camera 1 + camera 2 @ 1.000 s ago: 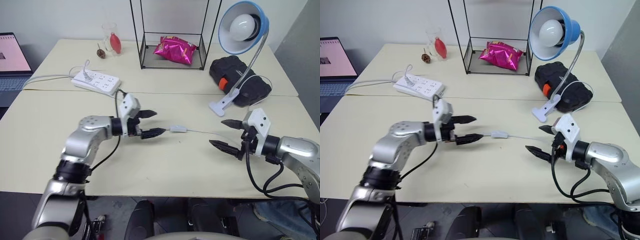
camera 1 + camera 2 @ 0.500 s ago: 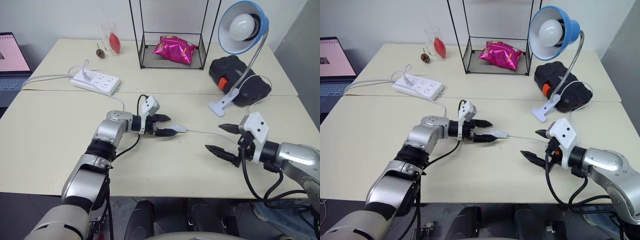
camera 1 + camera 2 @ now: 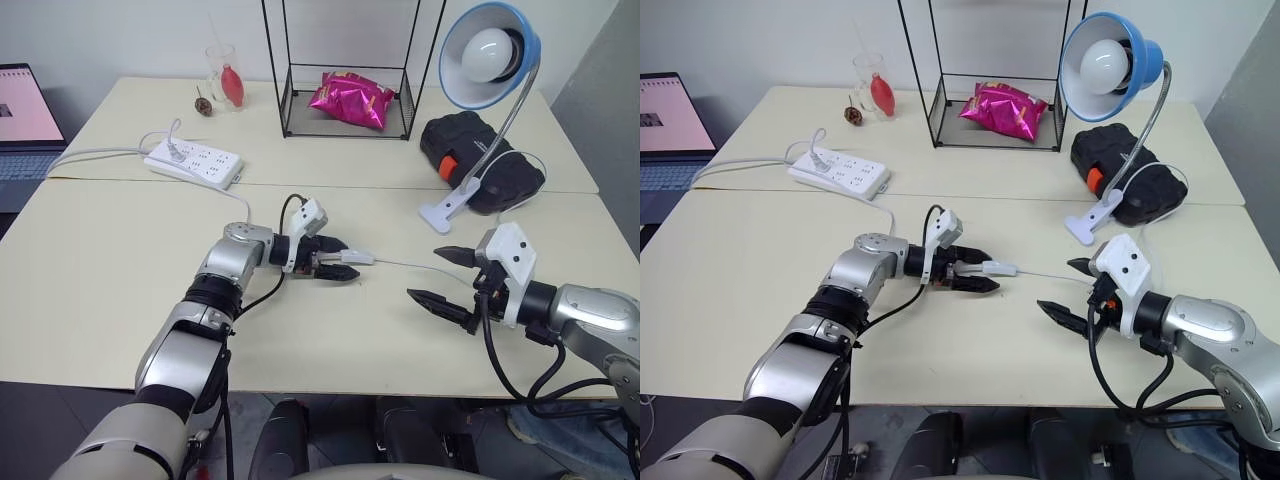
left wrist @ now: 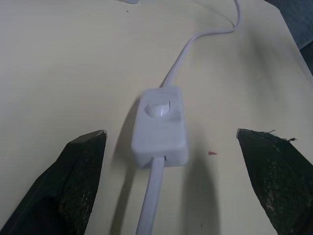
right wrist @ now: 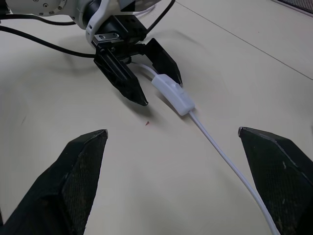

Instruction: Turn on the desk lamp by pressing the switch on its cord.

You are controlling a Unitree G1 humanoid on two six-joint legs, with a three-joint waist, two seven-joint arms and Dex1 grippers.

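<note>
Status: approach made, press not yet done. The desk lamp (image 3: 488, 53) stands at the far right of the surface (image 3: 100, 300), clip base down, and its bulb looks unlit, so I judge the task still open.

The switch (image 4: 160, 125) lies flat on the surface near the middle, rocker face up, with the cord (image 5: 225, 159) running out of both ends, one run heading toward the lamp.

Left claw (image 3: 975, 272): fingers spread wide, holding nothing. Its two fingers (image 4: 73, 176) straddle the near end of the switch, one on each side; in the left wrist view a bare strip of surface shows between each finger and the switch, so no contact.

Right claw (image 3: 441, 278): also spread wide and empty, hovering well above the surface, well apart from the switch, with the cord passing between its fingers in its wrist view.

Left to do, as I read it: bring a fingertip onto the rocker and press, or pinch the switch; then check that the bulb lights.
</note>
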